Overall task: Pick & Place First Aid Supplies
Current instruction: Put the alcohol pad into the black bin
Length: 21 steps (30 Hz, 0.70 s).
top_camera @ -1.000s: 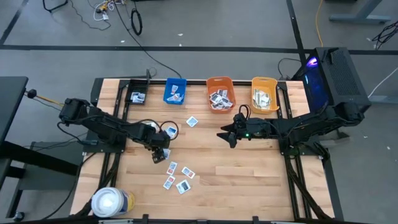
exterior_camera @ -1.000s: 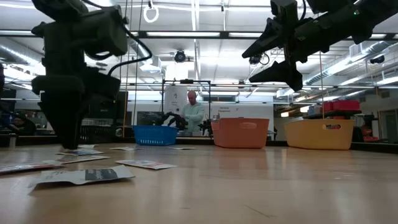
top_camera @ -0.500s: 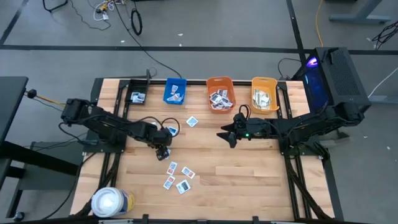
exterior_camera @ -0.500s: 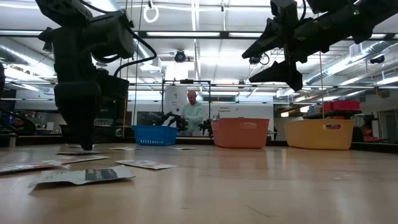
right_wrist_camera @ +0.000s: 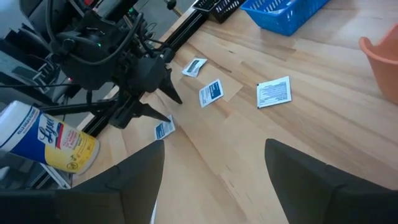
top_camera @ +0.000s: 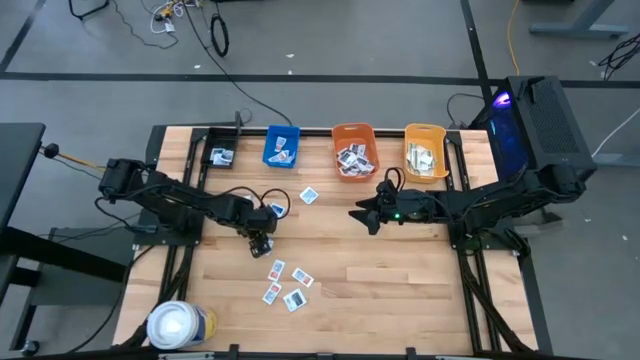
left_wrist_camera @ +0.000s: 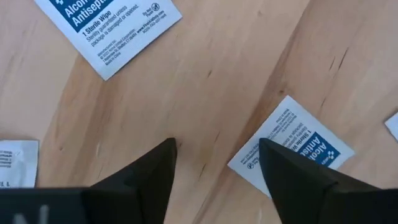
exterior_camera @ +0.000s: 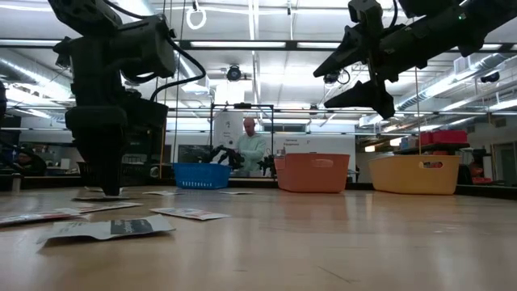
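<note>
A pale wooden desk (top_camera: 400, 270) carries scattered packets (top_camera: 285, 285) near its left middle. The left gripper (top_camera: 260, 245) hangs low over them, jaws open around bare wood beside one packet (left_wrist_camera: 292, 146). The right gripper (top_camera: 362, 216) hovers mid-desk, jaws open, empty. Four bins (top_camera: 355, 148) line the far edge; a person (exterior_camera: 250, 149) stands beyond.

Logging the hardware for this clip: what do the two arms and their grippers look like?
Both arms are black and jointed, with black cables looping along them. Each ends in two dark, pointed, wedge-shaped fingers: left gripper, right gripper. A small green light glows on the right arm's wrist.
</note>
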Each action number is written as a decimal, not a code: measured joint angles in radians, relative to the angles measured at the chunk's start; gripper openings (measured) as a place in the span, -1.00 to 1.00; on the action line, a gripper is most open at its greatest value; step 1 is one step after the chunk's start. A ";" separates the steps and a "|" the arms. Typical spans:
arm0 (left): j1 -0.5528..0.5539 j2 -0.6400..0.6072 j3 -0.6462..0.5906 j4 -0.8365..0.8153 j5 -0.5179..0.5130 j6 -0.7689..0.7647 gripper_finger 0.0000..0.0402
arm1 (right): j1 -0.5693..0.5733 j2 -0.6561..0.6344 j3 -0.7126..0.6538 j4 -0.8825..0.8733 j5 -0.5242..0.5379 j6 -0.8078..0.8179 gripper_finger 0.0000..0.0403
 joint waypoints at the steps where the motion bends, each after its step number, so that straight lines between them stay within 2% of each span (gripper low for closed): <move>1: 0.001 0.000 0.000 -0.001 0.005 0.005 0.11 | 0.000 0.000 0.000 0.000 0.000 0.000 0.38; 9: 0.004 0.001 -0.001 0.000 0.113 0.062 -0.45 | 0.000 0.000 0.000 0.008 0.054 0.026 0.38; 16: 0.003 0.002 -0.002 0.003 0.163 0.118 -0.92 | 0.000 0.000 0.000 0.050 0.067 0.002 0.38; 21: 0.014 0.004 -0.003 0.006 0.233 0.155 -0.98 | 0.000 0.000 0.000 0.053 0.067 0.000 0.38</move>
